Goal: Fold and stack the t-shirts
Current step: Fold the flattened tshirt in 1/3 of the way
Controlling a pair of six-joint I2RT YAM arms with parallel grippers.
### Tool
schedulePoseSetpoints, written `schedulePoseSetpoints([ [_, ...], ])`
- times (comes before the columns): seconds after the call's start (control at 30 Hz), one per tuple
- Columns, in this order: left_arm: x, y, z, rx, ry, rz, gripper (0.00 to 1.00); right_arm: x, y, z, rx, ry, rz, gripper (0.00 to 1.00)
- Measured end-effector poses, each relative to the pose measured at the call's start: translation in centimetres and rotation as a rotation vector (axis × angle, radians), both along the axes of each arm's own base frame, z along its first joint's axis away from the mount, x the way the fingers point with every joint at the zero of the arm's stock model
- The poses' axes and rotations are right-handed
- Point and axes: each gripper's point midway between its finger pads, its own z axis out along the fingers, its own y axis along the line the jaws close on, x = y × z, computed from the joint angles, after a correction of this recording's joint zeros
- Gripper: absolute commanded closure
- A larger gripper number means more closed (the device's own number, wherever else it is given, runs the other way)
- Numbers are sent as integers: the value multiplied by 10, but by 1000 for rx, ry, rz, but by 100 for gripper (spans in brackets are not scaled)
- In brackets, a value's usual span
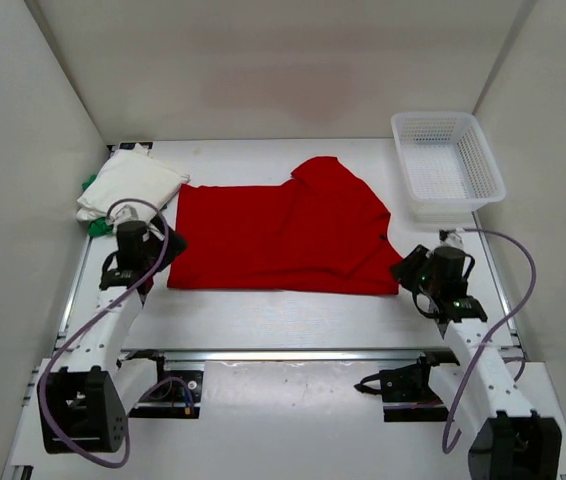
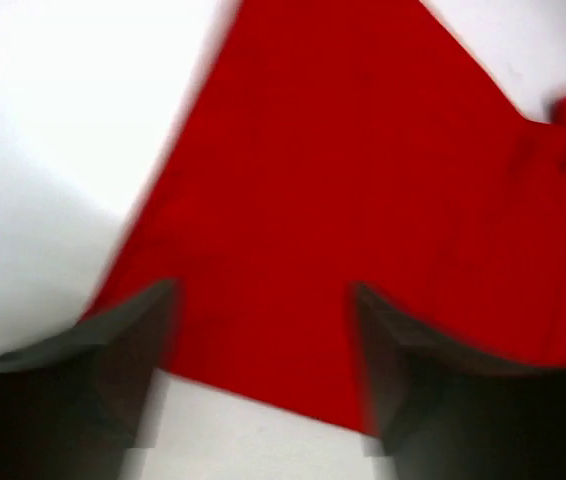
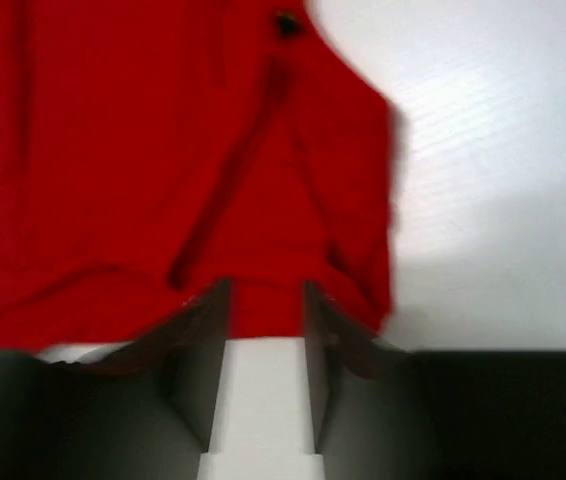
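Observation:
The red t-shirt (image 1: 283, 235) lies spread flat on the middle of the table, with one part folded over at its back right. The white t-shirt (image 1: 133, 180) lies folded at the back left, on top of the green t-shirt (image 1: 91, 226), which only peeks out. My left gripper (image 1: 166, 250) is open at the red shirt's near left corner; in the left wrist view (image 2: 263, 300) its jaws stand wide apart over the cloth's edge (image 2: 343, 200). My right gripper (image 1: 403, 270) is nearly closed at the near right corner; its fingertips (image 3: 266, 290) reach the red hem (image 3: 163, 150), holding nothing.
A white mesh basket (image 1: 446, 165) stands at the back right, close to the red shirt's right edge. White walls close in the table on three sides. A metal rail (image 1: 283, 353) runs across in front of the arms.

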Motion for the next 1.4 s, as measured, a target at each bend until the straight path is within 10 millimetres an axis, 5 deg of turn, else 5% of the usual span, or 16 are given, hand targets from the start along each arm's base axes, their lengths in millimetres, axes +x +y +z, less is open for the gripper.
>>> schedulePoseSetpoints([
  [0.03,8,-11,9,13,-34,-33,63,8,8,8,0,-18,38,97],
  [0.13,16,-71,20,25,-97,-209,88,26,38,17,13,-36,150,100],
  [0.27,10,-133,-4,8,-56,-388,90,32,65,-4,23,23,249,99],
  [0.4,4,-162,-37,-18,23,-456,89,40,72,-17,30,52,270,100],
  [0.53,-4,-183,-46,-44,32,-513,88,44,75,-24,36,61,275,100],
  [1.1,-5,-203,-52,-115,4,-550,88,48,87,-59,45,150,304,99],
  [1.27,-5,-199,-55,-117,10,-538,88,78,94,-53,65,135,304,100],
  [1.4,-4,-196,-54,-118,9,-531,88,131,106,-35,104,80,300,100],
])
